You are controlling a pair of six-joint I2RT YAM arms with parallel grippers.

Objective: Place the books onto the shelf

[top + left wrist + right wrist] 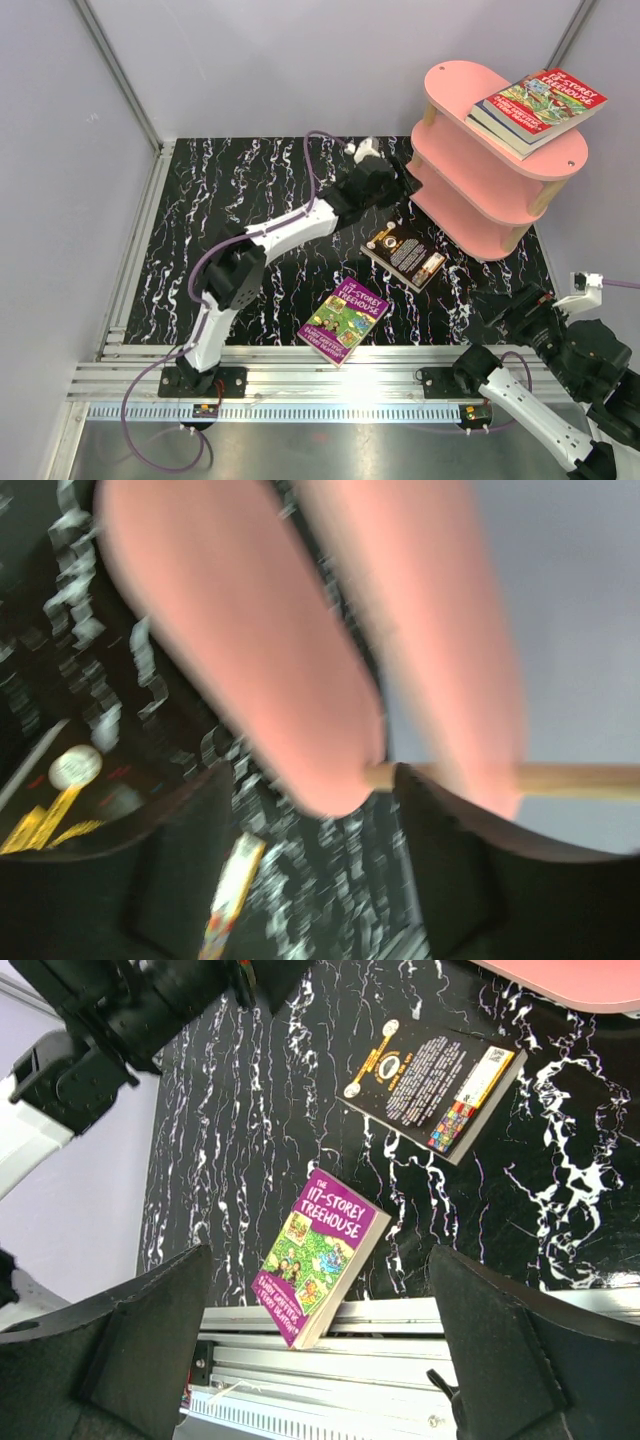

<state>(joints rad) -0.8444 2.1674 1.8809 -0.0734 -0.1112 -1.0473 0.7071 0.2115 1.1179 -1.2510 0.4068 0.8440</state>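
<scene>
The pink shelf (470, 190) stands at the back right. On its top board a red book (543, 102) lies on a dark-blue one (500, 128). A black book (404, 255) lies flat on the table in front of the shelf. A purple book (345, 320) rests near the front, its corner over the metal rail. My left gripper (403, 188) is open and empty beside the shelf's lower boards; its blurred wrist view shows the gripper (310, 775), the pink boards (230, 650) and a wooden post (570, 778). My right gripper (320, 1255) hangs open to the right of the purple book (318, 1245).
The black marbled tabletop (240, 200) is bounded by grey walls on the left and behind. A ribbed aluminium rail (300, 385) runs along the near edge. The left arm (140, 1010) and the black book (432, 1085) show in the right wrist view.
</scene>
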